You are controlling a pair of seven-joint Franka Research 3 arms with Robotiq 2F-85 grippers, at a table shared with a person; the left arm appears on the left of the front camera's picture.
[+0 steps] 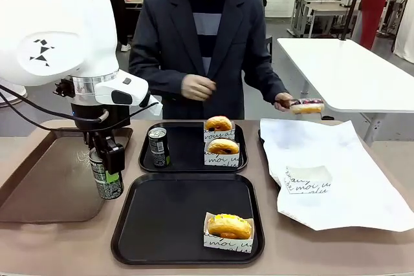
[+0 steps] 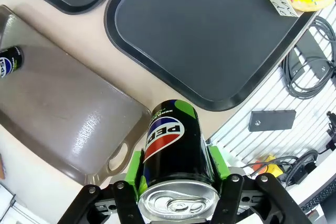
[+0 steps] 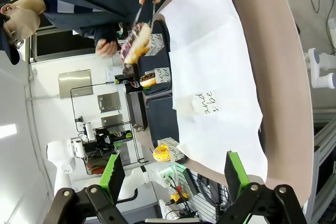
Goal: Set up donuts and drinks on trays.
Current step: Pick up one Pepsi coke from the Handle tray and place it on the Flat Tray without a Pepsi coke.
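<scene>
My left gripper (image 1: 108, 171) is shut on a black drink can (image 1: 107, 180), held upright just left of the near black tray (image 1: 162, 224). In the left wrist view the green pads (image 2: 218, 160) press both sides of that can (image 2: 173, 150). The near tray carries one yellow donut (image 1: 228, 225) in a paper sleeve. The far tray (image 1: 187, 159) holds a second can (image 1: 158, 146) and two sleeved donuts (image 1: 218, 124) (image 1: 223, 147). The person holds a glazed donut (image 1: 307, 106) in tongs at the right. My right gripper (image 3: 176, 177) is open and holds nothing.
A long brown tray (image 1: 52, 185) lies at the left, with another can (image 2: 9, 61) standing on it. White paper (image 1: 349, 179) covers the right side of the table and carries an empty sleeve (image 1: 308, 179). The person's other hand (image 1: 197, 87) hovers behind the far tray.
</scene>
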